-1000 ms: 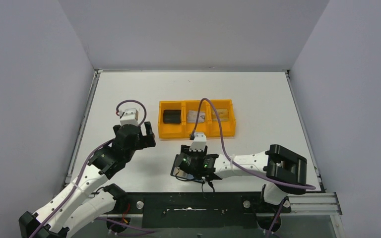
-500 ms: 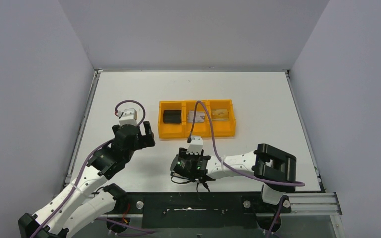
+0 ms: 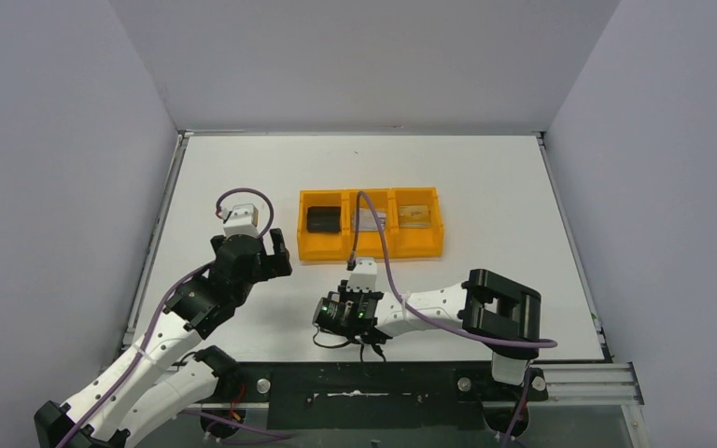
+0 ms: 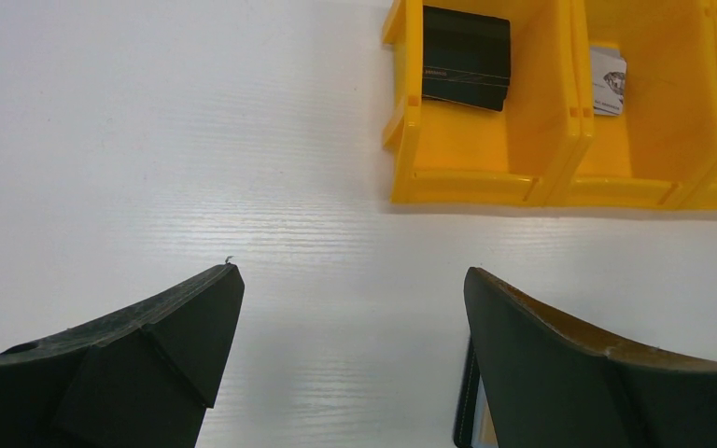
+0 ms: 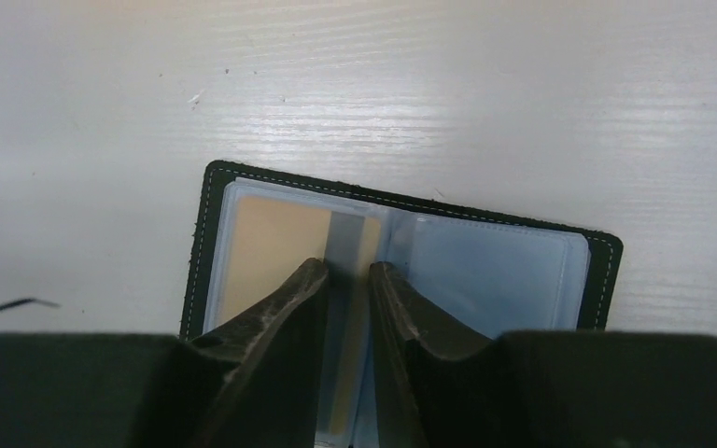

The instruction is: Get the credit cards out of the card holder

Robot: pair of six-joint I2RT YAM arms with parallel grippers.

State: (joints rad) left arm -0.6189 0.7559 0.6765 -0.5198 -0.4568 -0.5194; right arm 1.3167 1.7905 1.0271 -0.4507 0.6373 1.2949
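My right jaws sit narrowed over the gold card (image 5: 266, 247) inside the open card holder (image 5: 495, 261) on the desk (image 5: 429, 93); I cannot tell whether they grip. My left jaws gape, released.

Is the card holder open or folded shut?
Open. The card holder lies spread flat, both clear inner pockets facing up, with a gold card showing in one.

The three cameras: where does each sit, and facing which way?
Top external: above and behind, looking down on the table; both arms show.
Left wrist: on the left arm, looking ahead at the orange tray; the open left pincer shows.
Right wrist: on the right arm, looking down at the card holder; the right pincer shows.
Top and left wrist share the tray.
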